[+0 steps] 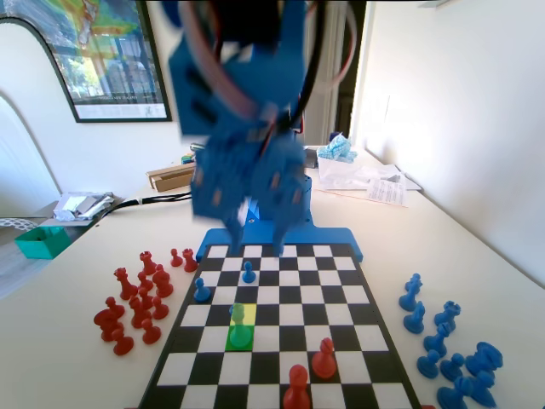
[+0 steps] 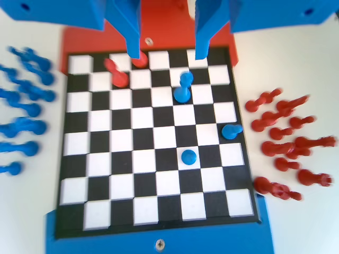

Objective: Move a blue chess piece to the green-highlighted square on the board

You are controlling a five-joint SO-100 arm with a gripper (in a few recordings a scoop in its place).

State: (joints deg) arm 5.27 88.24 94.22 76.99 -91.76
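I hold the hand [image 2: 168, 53] released, empty, high above the board [image 2: 74, 159]. Blue chess piece [image 1: 240, 328] on the green-highlighted square [image 1: 239, 339] looks light, stiff, slick; I'd pinch its slim neck.

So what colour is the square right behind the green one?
Pale yellow, directly behind the green-highlighted square; the fixed view shows it best.
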